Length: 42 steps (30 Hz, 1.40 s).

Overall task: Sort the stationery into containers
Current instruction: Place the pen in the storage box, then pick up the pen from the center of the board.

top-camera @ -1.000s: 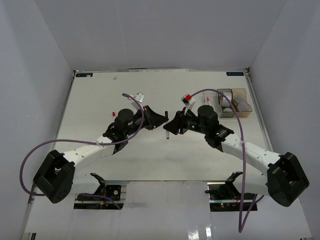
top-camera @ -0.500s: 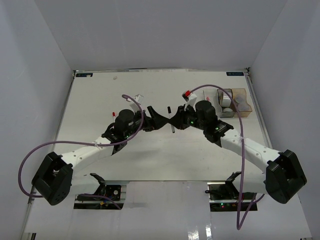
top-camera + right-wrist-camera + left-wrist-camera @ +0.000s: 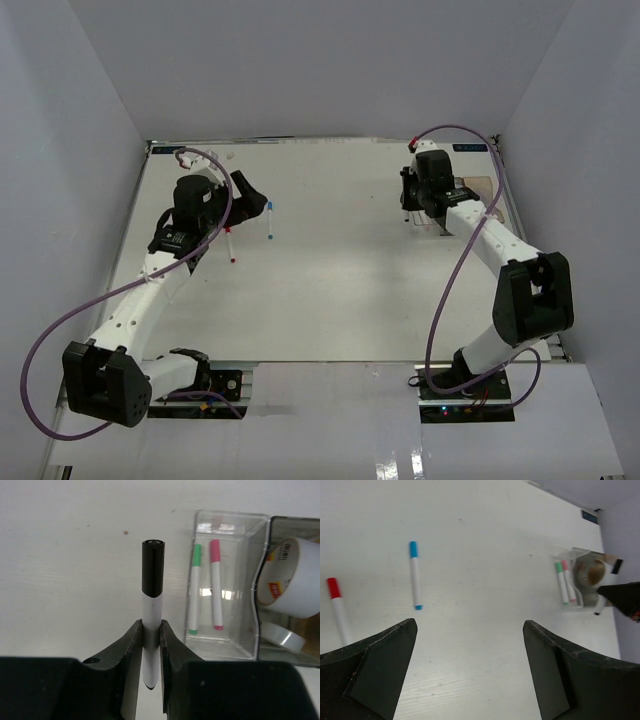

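Left end effector [image 3: 469, 630]: fingers spread wide, nothing between them; it hovers over the left part of the tabletop [image 3: 330, 290].
Right end effector [image 3: 151, 630]: pressed onto a black-capped marker [image 3: 151, 607], pinching the white barrel near its lower end; the black cap points away from the wrist.
Position of the held marker: just beside the clear bin [image 3: 227, 519], to its left in the right wrist view, not over its opening. How high it is above the tabletop cannot be told.
Clear bin contents: a green-capped marker [image 3: 194, 587] and a pink-capped marker [image 3: 216, 585], lying side by side, caps toward the far wall.
Grey bin [image 3: 292, 524]: joined to the clear bin's right side. It holds a large white tape roll [image 3: 295, 580] standing on edge, with a smaller clear tape roll [image 3: 285, 636] below it in the view.
Loose markers: a blue-capped marker [image 3: 414, 575] and a red-capped marker [image 3: 336, 610] lie flat on the tabletop near the left end effector, apart from each other and well apart from the bins.
Top view: the right arm covers most of the bins at the far right.
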Motion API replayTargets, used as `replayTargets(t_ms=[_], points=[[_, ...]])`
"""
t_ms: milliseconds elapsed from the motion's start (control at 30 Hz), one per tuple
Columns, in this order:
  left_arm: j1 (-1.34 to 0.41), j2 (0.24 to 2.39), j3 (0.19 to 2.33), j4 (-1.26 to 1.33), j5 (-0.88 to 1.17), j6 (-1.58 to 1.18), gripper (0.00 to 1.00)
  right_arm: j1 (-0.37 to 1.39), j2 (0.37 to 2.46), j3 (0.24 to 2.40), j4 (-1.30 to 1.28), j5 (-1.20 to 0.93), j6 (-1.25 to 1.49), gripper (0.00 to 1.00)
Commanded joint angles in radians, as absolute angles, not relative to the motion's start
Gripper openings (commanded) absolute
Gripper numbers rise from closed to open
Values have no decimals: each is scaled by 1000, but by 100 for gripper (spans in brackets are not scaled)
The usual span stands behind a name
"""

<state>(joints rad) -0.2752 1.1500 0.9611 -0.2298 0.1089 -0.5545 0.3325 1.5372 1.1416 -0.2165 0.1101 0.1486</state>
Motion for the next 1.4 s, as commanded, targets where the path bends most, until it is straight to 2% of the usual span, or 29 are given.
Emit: replayTargets(t_ms=[0, 200, 400, 600, 633, 800, 867, 900, 1000, 1133, 1300, 1367], points=[[-230, 1141, 927, -387, 77, -442, 98, 296, 1606, 1279, -285, 236, 58, 8], [-179, 1121, 859, -367, 49, -420, 98, 229, 1753, 1428, -341, 291, 8, 8], [-178, 1109, 861, -380, -37, -410, 98, 192, 1832, 1447, -360, 284, 15, 10], [-176, 1121, 859, -382, -64, -408, 98, 186, 1876, 1454, -359, 262, 25, 26], [-173, 1124, 858, -382, -64, -410, 98, 186, 1879, 1456, -359, 255, 26, 33], [-164, 1163, 859, -383, -60, -416, 98, 186, 1862, 1456, -357, 249, 34, 52], [-160, 1181, 859, -383, -61, -420, 98, 186, 1829, 1444, -357, 238, 37, 54], [-156, 1189, 859, -382, -61, -422, 98, 186, 1794, 1421, -357, 223, 40, 60], [-146, 1221, 861, -382, -57, -429, 98, 186, 1724, 1370, -350, 169, 63, 66], [-127, 1267, 870, -382, -58, -439, 98, 186, 1500, 1182, -275, 85, 98, 83], [-94, 1345, 897, -385, -57, -465, 98, 186, 1225, 961, -126, -33, 121, 87], [-87, 1377, 910, -385, -64, -474, 98, 186, 1094, 860, -52, -49, 121, 94]])
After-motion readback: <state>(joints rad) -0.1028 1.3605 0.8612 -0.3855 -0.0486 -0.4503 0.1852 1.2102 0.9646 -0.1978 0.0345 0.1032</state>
